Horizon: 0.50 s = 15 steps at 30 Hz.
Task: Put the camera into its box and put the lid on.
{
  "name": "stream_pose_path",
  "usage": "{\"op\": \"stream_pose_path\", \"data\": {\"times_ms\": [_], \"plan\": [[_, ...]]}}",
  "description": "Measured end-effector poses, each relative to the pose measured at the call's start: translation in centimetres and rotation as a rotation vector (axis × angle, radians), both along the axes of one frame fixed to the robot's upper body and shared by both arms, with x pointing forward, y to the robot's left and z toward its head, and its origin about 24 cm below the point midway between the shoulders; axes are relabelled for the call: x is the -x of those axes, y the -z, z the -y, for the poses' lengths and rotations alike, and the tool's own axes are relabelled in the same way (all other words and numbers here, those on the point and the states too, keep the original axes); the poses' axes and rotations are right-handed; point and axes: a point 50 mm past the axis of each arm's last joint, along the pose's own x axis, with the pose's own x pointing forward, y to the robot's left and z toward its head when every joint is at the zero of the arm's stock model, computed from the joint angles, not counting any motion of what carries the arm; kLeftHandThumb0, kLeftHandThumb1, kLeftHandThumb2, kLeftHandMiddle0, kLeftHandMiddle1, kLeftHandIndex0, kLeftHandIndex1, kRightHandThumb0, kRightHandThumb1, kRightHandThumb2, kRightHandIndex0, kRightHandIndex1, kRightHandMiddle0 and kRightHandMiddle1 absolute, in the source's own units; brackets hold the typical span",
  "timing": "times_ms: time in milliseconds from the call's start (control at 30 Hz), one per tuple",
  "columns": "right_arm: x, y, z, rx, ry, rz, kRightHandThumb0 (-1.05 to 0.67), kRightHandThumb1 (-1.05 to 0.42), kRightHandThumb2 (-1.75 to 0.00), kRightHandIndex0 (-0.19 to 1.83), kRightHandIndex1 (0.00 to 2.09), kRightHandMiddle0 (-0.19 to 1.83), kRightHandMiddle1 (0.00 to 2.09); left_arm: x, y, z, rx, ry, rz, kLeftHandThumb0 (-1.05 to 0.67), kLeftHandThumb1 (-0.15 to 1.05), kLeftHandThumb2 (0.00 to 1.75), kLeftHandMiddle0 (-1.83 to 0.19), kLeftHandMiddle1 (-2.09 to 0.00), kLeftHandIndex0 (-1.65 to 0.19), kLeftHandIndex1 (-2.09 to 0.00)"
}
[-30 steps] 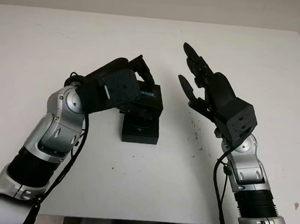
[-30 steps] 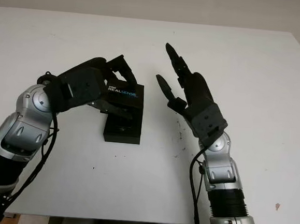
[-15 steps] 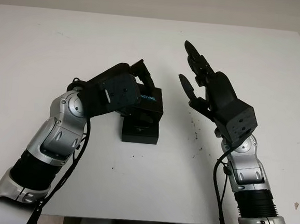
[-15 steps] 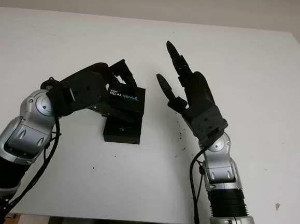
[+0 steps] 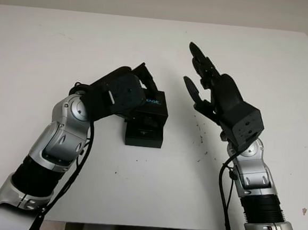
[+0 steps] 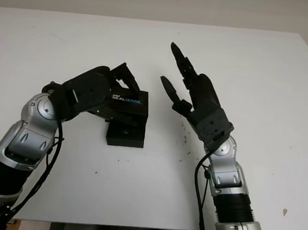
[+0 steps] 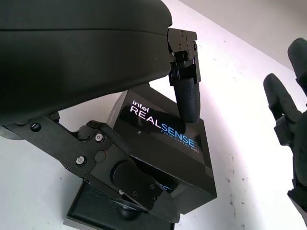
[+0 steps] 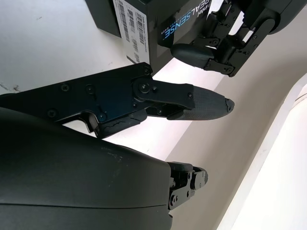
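Black cardboard all round: one lid (image 6: 128, 101), printed "intel REALSENSE", and one box base (image 6: 124, 135) are sitting mid-table, nothing else loose on the white table (image 6: 262, 91) apart from a few dark specks near the right arm.

Left hand (image 5: 125, 91) is gripping the lid: one finger (image 7: 186, 93) is pressing on the printed top face, and a lower finger (image 7: 125, 178) is wrapping under its near edge. Lid is hanging tilted over the far half of the base, not seated; the near part of the base is poking out from beneath it in the head views.

Base interior is mostly being hidden by the lid and fingers. A rounded dark shape is showing at the open end in the left eye view, but I cannot tell whether that is the camera or part of the finger, so the contents are unconfirmed.

Right hand (image 6: 190, 94) is open and holding nothing, hovering above the table just to the right of the lid, fingers pointing away from the robot, well clear of the box.

Count: two hands, one lid, one base.
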Motion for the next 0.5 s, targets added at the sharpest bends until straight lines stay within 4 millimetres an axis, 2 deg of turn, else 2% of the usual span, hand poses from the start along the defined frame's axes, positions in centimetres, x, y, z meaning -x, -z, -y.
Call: {"op": "stream_pose_path", "data": {"times_ms": [400, 500], "plan": [[-0.11, 0.08, -0.04, 0.004, -0.008, -0.006, -0.72, -1.05, -0.53, 0.12, 0.05, 0.11, 0.05, 0.70, 0.22, 0.18, 0.027, 0.015, -0.014, -0.32, 1.05, 0.13, -0.02, -1.82, -0.01, -1.71], [-0.11, 0.08, -0.03, -0.001, -0.010, -0.007, -0.73, -1.05, -0.52, 0.11, 0.05, 0.11, 0.05, 0.88, 0.25, 0.31, 0.049, 0.035, 0.003, -0.32, 1.05, 0.14, -0.02, -1.92, -0.01, -1.74]]}}
